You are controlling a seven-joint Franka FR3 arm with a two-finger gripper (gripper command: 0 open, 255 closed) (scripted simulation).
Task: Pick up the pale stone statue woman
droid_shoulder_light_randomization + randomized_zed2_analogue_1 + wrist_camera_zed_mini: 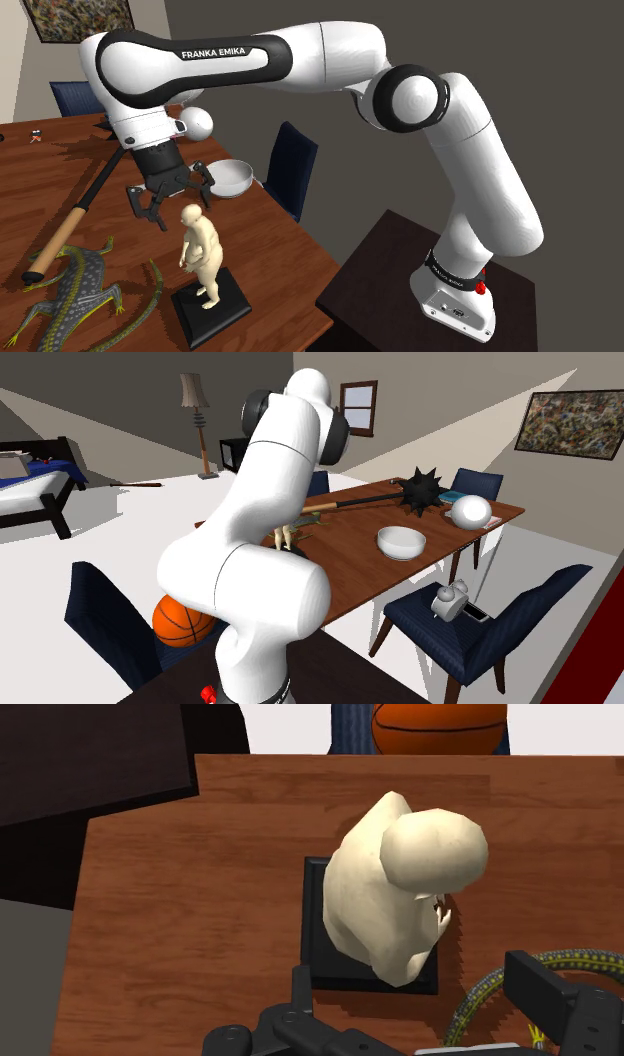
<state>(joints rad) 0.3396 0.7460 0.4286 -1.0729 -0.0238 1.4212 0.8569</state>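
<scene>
You held the arm over the pale statue, upright on its black base near the surface's corner beside the stand, fingers spread wide and empty, in what looked like the approach, with lowering to straddle the torso judged next.

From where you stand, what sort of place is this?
Probably a home's open living area: a wooden dining table with blue chairs, and a bed and floor lamp beyond.
</scene>
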